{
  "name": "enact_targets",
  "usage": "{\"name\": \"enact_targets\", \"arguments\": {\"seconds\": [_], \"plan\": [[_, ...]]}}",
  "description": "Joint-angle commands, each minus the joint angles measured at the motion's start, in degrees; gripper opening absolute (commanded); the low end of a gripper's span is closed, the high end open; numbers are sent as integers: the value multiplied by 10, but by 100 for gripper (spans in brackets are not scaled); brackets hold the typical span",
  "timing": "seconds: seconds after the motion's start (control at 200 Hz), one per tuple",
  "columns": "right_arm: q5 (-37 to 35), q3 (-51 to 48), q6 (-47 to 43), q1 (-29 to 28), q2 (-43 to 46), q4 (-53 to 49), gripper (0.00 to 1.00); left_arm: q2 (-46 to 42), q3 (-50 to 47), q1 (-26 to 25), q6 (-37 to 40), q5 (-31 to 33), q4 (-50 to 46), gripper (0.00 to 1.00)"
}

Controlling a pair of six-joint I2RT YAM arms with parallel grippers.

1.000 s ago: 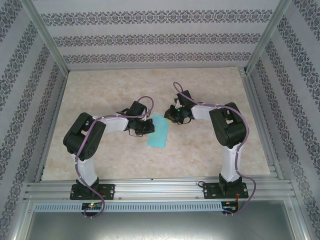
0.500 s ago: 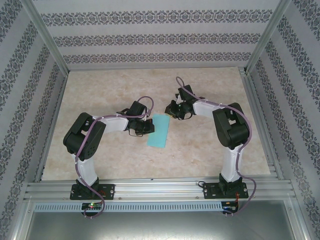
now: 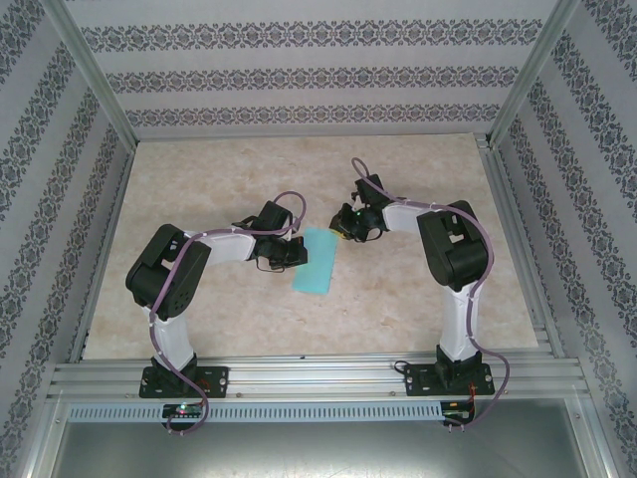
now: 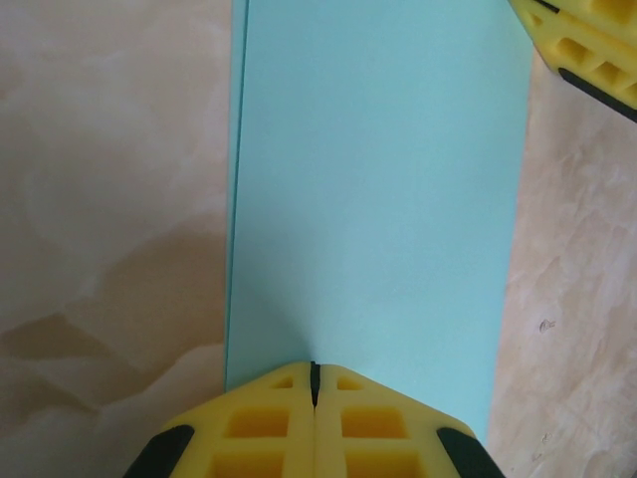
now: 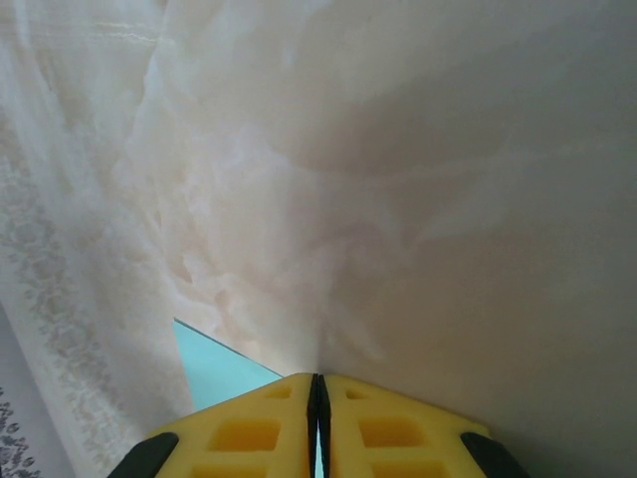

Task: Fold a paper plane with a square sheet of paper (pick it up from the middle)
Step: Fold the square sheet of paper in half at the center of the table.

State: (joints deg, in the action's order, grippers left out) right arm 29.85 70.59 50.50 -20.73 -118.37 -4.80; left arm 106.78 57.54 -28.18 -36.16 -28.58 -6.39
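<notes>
Square sheet of paper (image 3: 317,263), thin and teal, flat on the beige marbled tabletop (image 3: 428,299) between the two arms in the overhead view. A narrow oblong rather than a square, so apparently folded once down the middle. Left claw (image 3: 297,255) at its left side, right claw (image 3: 340,230) at its far right corner. From the left wrist: teal sheet (image 4: 378,199) across most of the view, with a thin second layer peeking out along its left edge, hence layers not quite matched. Left claw (image 4: 314,380) pressed together, tips resting at the edge nearest the camera; pinning the sheet down or nipping it, impossible to tell which. Yellow fingertips (image 4: 587,40) of the right claw over the far right corner. From the right wrist: right claw (image 5: 317,383) slightly open, no paper seen between the fingers, one teal corner (image 5: 214,363) just beside the tips on the left, bare tabletop ahead. Probably the creasing of this first fold, or the start of a corner fold. For a clean result: hold the left claw steady as an anchor and bring the right tips down flat onto the corner. Sweep along the fold with light, even pressure, avoid dragging the sheet sideways, and square up the peeking layer before sharpening the crease.
</notes>
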Motion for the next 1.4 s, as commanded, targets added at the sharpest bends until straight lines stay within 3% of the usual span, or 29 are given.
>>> {"name": "enact_targets", "arguments": {"seconds": [0.0,0.27,0.739,1.104,1.394], "plan": [[-1,-20,21,5,-16,12,13,16,-9,-8,14,8,-56,0],[34,-15,32,15,38,53,13,18,-10,-8,13,8,-55,0],[-1,-62,16,9,-2,55,13,19,-11,-8,12,7,-55,0],[10,-56,-2,-3,91,47,16,22,-6,-8,12,5,-54,0],[5,-80,17,-25,59,82,16,21,-5,-8,14,5,-58,0]]}}
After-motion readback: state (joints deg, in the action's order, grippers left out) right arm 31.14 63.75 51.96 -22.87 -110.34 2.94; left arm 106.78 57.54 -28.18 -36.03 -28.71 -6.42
